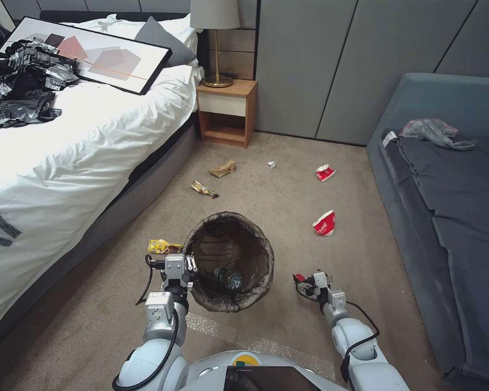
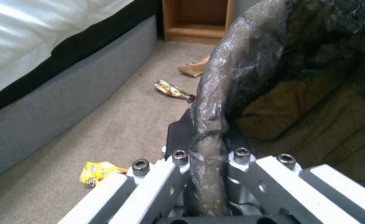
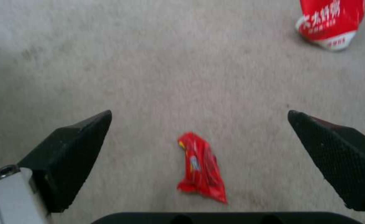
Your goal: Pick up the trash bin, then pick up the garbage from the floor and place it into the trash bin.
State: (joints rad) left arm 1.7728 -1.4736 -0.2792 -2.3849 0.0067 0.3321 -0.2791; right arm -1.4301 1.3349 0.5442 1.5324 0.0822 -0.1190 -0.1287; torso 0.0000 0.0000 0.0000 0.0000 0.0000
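Observation:
The trash bin (image 1: 231,255), lined with a dark bag, is held in front of me, and my left gripper (image 1: 186,267) is shut on its near-left rim. In the left wrist view the gripper (image 2: 207,140) clamps the liner-covered rim (image 2: 209,102). A clear bottle (image 1: 229,279) lies inside the bin. My right gripper (image 1: 308,283) hangs open low over the carpet, its fingertips (image 3: 95,130) spread to either side of a small red wrapper (image 3: 201,168). Other garbage on the floor includes two red-and-white paper cups (image 1: 324,223) (image 1: 325,172), a brown paper bag (image 1: 222,169), yellow wrappers (image 1: 204,189) (image 1: 163,246) and a white scrap (image 1: 271,164).
A bed (image 1: 65,163) with white sheets runs along the left, carrying black and silver sheeting (image 1: 22,87) and a framed picture (image 1: 92,51). A wooden nightstand (image 1: 225,111) with a lamp stands at the back. A dark sofa (image 1: 445,217) lines the right. Open carpet lies between them.

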